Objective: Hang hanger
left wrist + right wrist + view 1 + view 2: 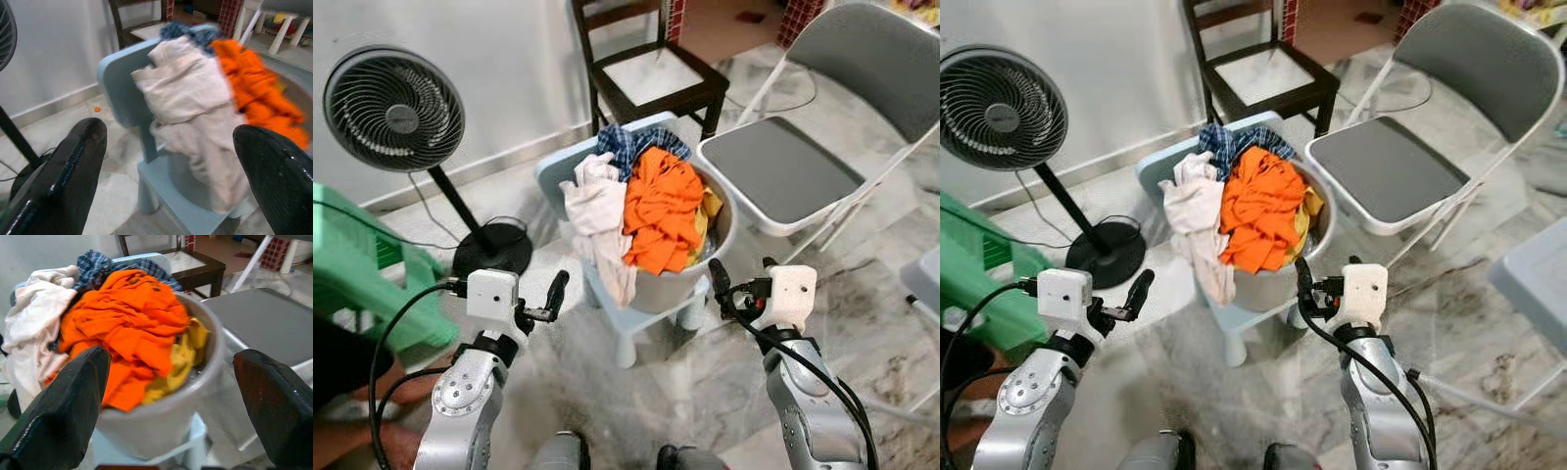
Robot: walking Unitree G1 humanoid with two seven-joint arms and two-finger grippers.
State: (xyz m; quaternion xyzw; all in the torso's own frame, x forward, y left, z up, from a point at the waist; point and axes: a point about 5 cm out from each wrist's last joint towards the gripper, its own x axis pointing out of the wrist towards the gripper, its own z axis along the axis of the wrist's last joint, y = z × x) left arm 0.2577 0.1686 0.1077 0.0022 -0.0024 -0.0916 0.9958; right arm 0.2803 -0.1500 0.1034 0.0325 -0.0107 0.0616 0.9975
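Observation:
A grey bucket (722, 243) heaped with laundry stands on a small pale blue chair (636, 318) right in front of me. An orange garment (661, 206) lies on top. A white cloth (597, 211) hangs over the near left rim, and a blue plaid shirt (631, 142) sits at the back. My left gripper (558, 284) is open and empty, level with the chair's left side, facing the white cloth (190, 98). My right gripper (718, 276) is open and empty, close to the bucket's right wall (166, 416).
A black standing fan (396, 108) is at the back left, with a green plastic chair (352, 274) at my near left. A dark wooden chair (651, 78) stands behind the bucket. A grey folding chair (778, 166) is at the right. Bare marble floor lies around my feet.

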